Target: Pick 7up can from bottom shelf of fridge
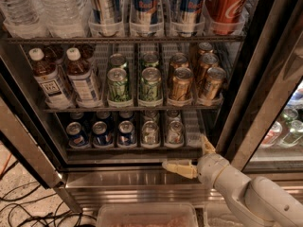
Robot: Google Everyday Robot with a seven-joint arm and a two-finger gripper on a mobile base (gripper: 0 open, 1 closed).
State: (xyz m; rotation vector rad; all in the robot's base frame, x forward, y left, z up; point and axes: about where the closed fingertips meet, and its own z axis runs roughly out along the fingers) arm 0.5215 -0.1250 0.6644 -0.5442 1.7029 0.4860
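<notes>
The fridge (142,179) stands open in front of me. On its bottom shelf (132,151) two pale silvery 7up cans (150,132) stand side by side right of the middle; the second can (174,132) is the one nearer my arm. My gripper (191,157) is open and empty. It hangs just in front of the shelf's front rail, below and right of the cans. One finger (176,168) points left over the metal base strip and the other (207,145) points up. It touches no can.
Three dark blue cans (101,134) fill the shelf's left lanes. The rack above holds green cans (118,84), gold cans (181,83) and bottles (49,81). The dark door frame (265,79) rises close on the right. A clear bin (147,215) sits below and cables (19,207) lie on the floor at the left.
</notes>
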